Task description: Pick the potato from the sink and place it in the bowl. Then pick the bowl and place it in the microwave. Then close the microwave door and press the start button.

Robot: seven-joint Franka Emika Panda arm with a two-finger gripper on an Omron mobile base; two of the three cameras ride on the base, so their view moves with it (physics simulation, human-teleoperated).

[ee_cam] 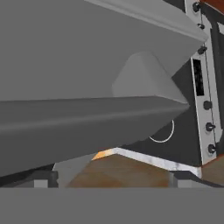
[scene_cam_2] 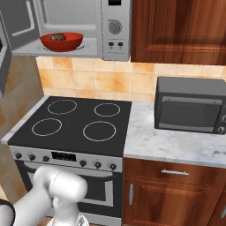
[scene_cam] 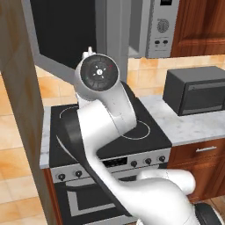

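Fingers (ee_cam: pixel 113 179) spread wide, nothing pinched, right up against the grey-framed microwave door (ee_cam: pixel 87 87) | small brown potato (scene_cam_2: pixel 58 37) sits in glossy red bowl (scene_cam_2: pixel 62 43) inside light-grey microwave (scene_cam_2: pixel 115 48), door open

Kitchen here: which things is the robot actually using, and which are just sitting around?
Part of the job: red bowl, potato inside it, microwave, its open door.

Just there: stove, small dark oven, wooden cupboards.
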